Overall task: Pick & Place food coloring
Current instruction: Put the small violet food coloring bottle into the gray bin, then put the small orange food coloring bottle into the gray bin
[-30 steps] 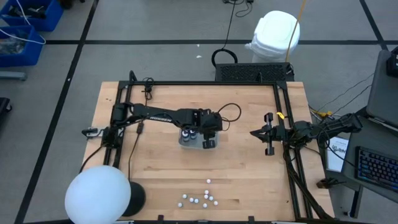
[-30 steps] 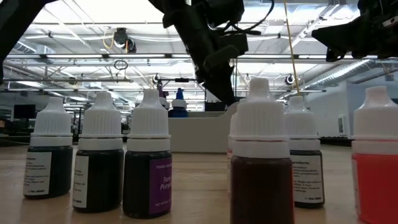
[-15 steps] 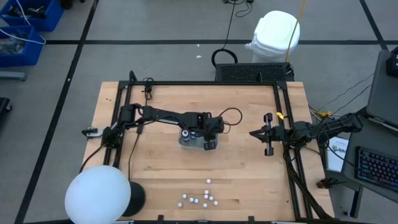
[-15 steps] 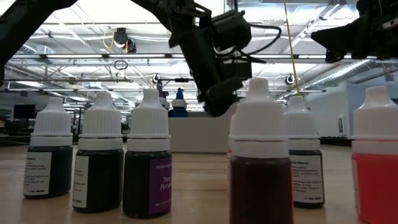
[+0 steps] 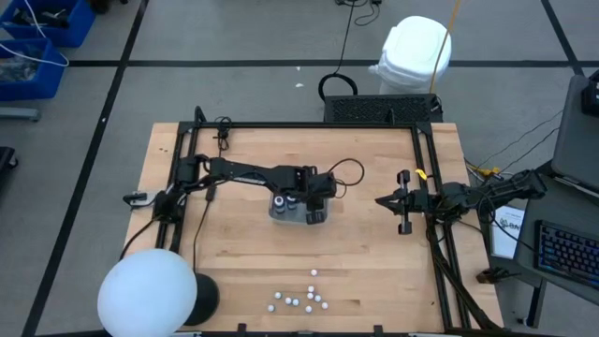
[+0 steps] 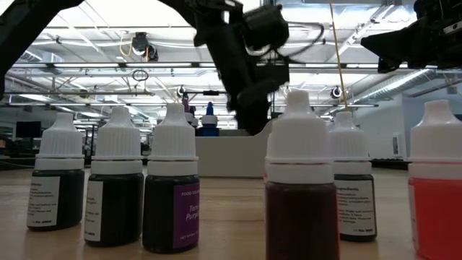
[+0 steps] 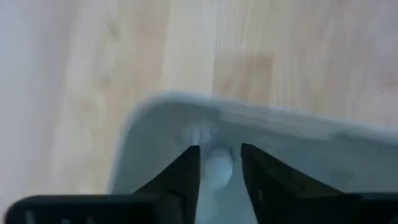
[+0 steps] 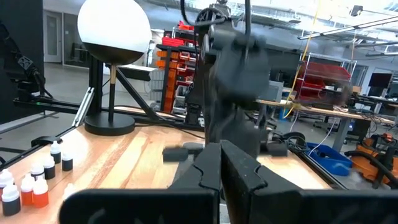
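Observation:
A grey tray (image 5: 281, 216) sits mid-table with two food coloring bottles (image 5: 284, 199) upright in its left part. My left gripper (image 5: 314, 214) slants down into the tray's right end. In its wrist view (image 7: 220, 150) the fingers are open on either side of a white bottle cap (image 7: 217, 169), with a thin gap on each side. That bottle stands on the tray floor. Several more food coloring bottles (image 5: 301, 298) stand near the table's front edge, close up in the low view (image 6: 172, 188). My right gripper (image 5: 404, 202) waits shut at the right edge.
A white globe lamp (image 5: 148, 292) on a black base stands at the near left corner. Black rails (image 5: 423, 178) run along the table's left, far and right sides. Bare wood lies between the tray and the bottles at the front.
My left arm has shifted over the tray and its gripper has sunk a little into the tray's right end. The bottles at the front edge and my right arm have kept still.

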Controlling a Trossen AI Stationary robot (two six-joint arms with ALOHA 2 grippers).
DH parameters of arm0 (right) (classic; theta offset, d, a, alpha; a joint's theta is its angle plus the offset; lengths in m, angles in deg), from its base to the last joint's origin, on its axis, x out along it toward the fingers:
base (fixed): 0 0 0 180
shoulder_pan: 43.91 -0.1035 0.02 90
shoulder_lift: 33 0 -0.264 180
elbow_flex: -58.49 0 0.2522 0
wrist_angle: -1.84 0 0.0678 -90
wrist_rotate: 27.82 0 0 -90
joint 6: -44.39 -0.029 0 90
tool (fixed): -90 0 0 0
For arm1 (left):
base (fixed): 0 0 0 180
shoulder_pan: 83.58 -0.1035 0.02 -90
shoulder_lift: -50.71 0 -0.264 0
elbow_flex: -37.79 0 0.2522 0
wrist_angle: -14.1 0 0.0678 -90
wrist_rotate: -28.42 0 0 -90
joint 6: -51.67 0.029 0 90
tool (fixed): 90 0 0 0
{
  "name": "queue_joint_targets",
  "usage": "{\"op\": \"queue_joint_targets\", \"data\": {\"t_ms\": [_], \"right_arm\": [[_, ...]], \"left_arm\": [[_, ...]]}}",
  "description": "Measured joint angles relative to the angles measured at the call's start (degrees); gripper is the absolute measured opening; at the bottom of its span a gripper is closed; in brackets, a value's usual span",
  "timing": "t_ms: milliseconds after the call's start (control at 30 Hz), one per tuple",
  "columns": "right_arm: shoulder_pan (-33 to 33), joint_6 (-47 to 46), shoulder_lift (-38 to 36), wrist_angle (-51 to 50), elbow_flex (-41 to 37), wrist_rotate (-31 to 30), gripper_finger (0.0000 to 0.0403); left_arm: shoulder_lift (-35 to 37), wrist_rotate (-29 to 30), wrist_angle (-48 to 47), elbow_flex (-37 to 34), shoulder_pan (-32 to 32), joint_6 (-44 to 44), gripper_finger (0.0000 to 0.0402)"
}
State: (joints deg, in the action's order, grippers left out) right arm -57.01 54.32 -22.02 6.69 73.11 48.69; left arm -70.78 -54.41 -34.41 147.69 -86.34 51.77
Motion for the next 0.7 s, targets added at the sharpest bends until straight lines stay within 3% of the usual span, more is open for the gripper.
{"op": "queue_joint_targets", "data": {"t_ms": [233, 433, 700], "right_arm": [[0.00, 0.00, 0.44, 0.38, 0.00, 0.00, 0.0000], [0.00, -0.02, 0.68, 0.47, -0.02, 0.03, 0.0000], [0.00, -0.20, 0.79, 1.36, -0.02, 0.04, 0.0000]], "left_arm": [[9.21, 1.30, -2.83, 0.06, 2.03, -0.41, 0.0185], [16.40, -2.62, -7.19, 0.09, 7.94, -5.29, 0.0191], [11.31, -1.57, -8.24, 0.06, 20.96, -6.92, 0.0165]]}}
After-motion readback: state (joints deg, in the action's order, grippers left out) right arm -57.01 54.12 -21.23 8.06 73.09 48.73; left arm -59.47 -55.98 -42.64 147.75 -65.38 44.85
